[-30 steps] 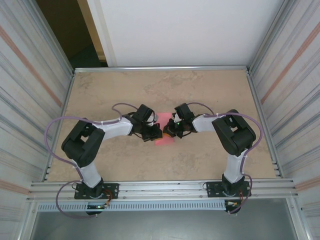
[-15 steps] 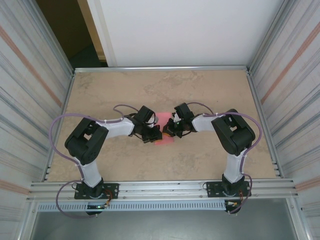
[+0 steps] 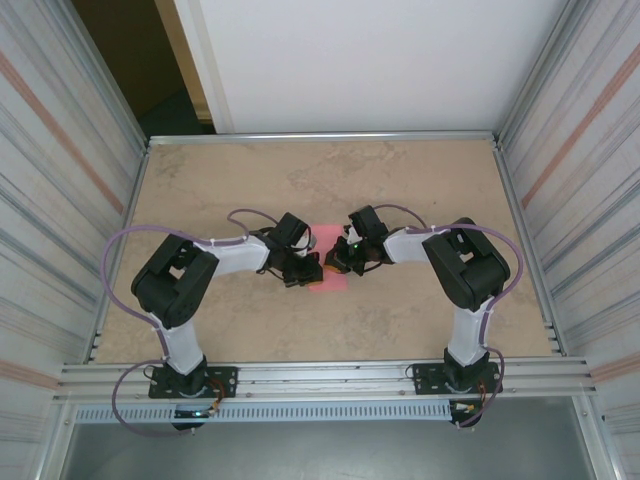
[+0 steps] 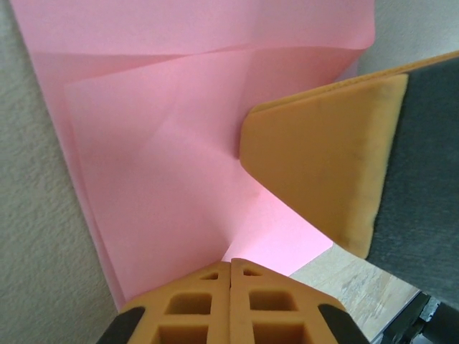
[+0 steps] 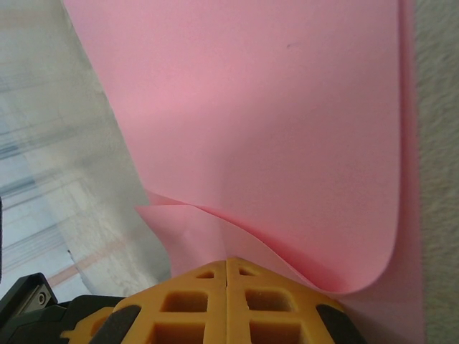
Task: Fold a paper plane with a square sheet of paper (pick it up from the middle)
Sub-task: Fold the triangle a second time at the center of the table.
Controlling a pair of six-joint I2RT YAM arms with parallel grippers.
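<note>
The square sheet of paper [image 3: 330, 281] is pink and creased, with a layer folded over, and it lies at the table's middle between both grippers. From the left, my left gripper [image 3: 313, 268] meets it. In the left wrist view its shut tips [image 4: 231, 262] sit on a ridge of the sheet [image 4: 158, 165]. My right gripper [image 3: 341, 262] reaches in from the right, and one of its orange fingers [image 4: 323, 158] lies across the paper there. Its own shut tips [image 5: 227, 260] bite the sheet [image 5: 272, 107], with a curled flap arching over them. The paper plane is out of view.
The beige table [image 3: 400, 180] is ringed by a metal rail, with striped walls close on the left [image 3: 60, 180] and right [image 3: 590, 180]. Both arm bases stand at the near edge.
My left arm's elbow has swung a little to the right. Both grippers stay shut at the paper, which has barely shifted.
</note>
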